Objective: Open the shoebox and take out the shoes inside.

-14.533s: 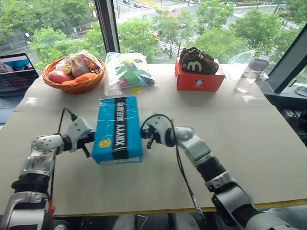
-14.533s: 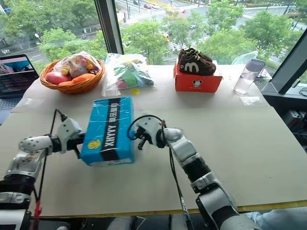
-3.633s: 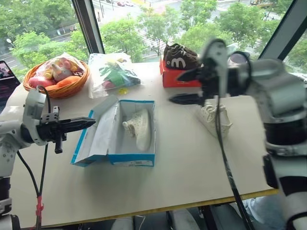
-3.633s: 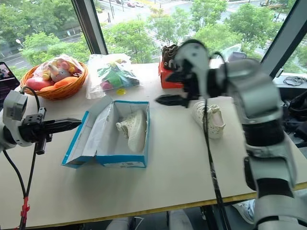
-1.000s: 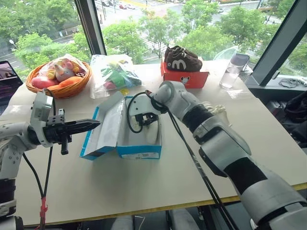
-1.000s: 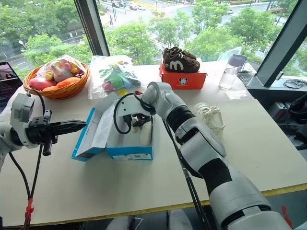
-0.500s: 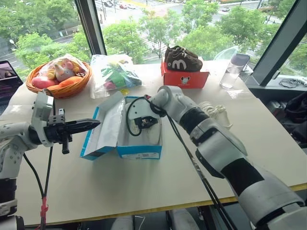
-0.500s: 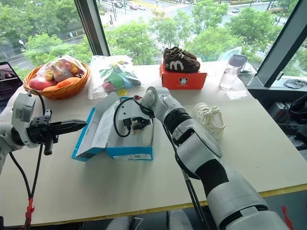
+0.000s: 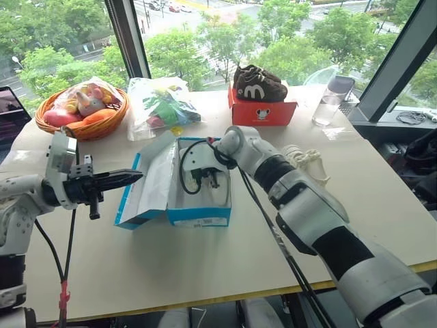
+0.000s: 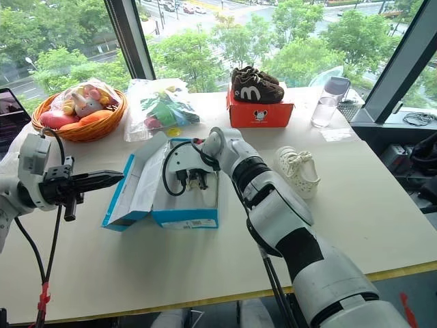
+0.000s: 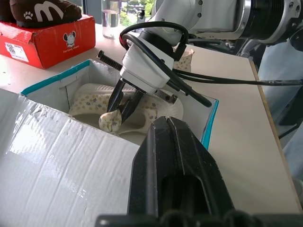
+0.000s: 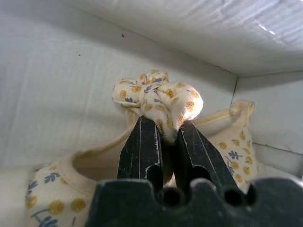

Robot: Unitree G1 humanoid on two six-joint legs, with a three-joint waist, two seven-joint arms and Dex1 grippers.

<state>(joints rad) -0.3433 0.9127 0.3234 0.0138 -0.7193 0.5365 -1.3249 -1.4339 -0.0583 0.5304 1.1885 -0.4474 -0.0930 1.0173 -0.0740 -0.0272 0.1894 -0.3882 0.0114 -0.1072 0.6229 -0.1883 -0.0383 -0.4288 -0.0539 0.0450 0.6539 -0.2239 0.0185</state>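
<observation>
Reaching down into the shoebox, right gripper pinches the shoe bow; lift path lies straight up.

Shoe in shoebox: mostly hidden behind box wall and right end effector. Laptop cut off at frame edge. Contents of plastic bag too blurred to identify.

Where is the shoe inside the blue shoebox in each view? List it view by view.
Left eye view: shoe in the open shoebox, under the right pincer.
Right eye view: same spot, mid-box.
Left wrist view: beyond the white lid flap, bow pinched.
Right wrist view: floral bow bunched between the fingers.
Shared landmark: the right pincer.
</observation>
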